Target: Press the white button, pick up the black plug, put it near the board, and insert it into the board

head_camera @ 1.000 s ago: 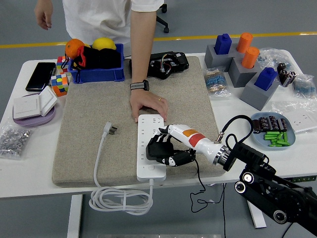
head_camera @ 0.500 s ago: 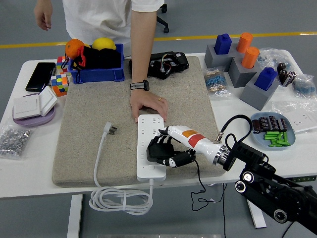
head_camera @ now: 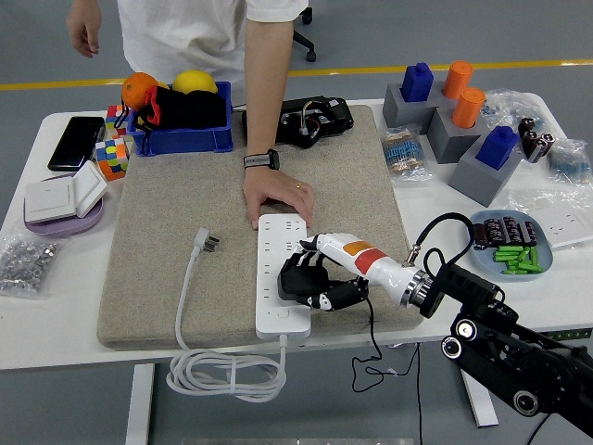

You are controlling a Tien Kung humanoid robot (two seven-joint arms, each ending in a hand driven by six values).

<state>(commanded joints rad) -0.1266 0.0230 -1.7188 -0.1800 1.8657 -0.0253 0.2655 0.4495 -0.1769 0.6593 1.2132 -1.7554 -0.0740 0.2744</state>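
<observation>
Your right robot hand (head_camera: 310, 283) is hanging over the right edge of the white board (head_camera: 283, 273), black fingers (head_camera: 295, 275) curled downward.

You are seeing those fingers bent over the board's sockets, and they are pinching a black plug. The board is a long white power strip lying lengthwise on the grey mat (head_camera: 250, 213) at the middle of the worktop (head_camera: 56, 306), its white cable (head_camera: 218, 371) looping off the near edge and ending in a white plug (head_camera: 204, 242) resting left of it. A person's hand (head_camera: 276, 197) is pressing down on the board's far end.
</observation>
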